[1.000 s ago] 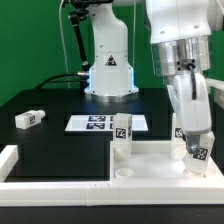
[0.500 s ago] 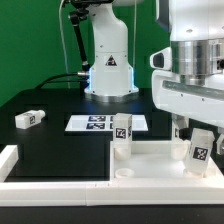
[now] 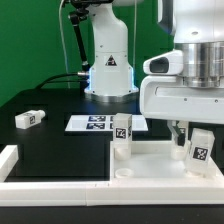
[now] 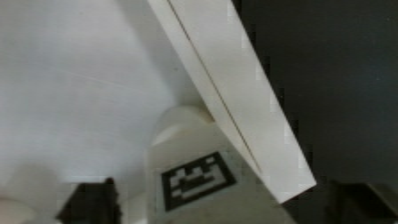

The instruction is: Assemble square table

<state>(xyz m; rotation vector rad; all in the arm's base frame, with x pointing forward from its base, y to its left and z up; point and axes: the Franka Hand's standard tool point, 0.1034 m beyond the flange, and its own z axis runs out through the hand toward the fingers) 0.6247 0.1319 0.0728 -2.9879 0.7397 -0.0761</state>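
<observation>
The white square slab (image 3: 150, 168) lies at the front of the exterior view, recessed face up. It also fills the wrist view (image 4: 80, 90). One tagged leg (image 3: 122, 135) stands upright in a far corner socket. A second tagged leg (image 3: 199, 150) stands in the slab's corner at the exterior view's right, leaning slightly; it also shows in the wrist view (image 4: 199, 165). My gripper (image 3: 197, 136) is right above this leg with a finger on each side. The dark fingertips (image 4: 89, 203) stand a little apart from it, so my gripper (image 4: 214, 208) is open. A third leg (image 3: 28, 118) lies loose on the black table.
The marker board (image 3: 95, 123) lies flat behind the slab. A low white border wall (image 3: 10, 158) runs along the front at the exterior view's left. The arm's white base (image 3: 110, 70) stands at the back.
My wrist has turned over the leg at the exterior view's right, so the broad side of the hand now faces the camera. The leg has stayed in its corner.
</observation>
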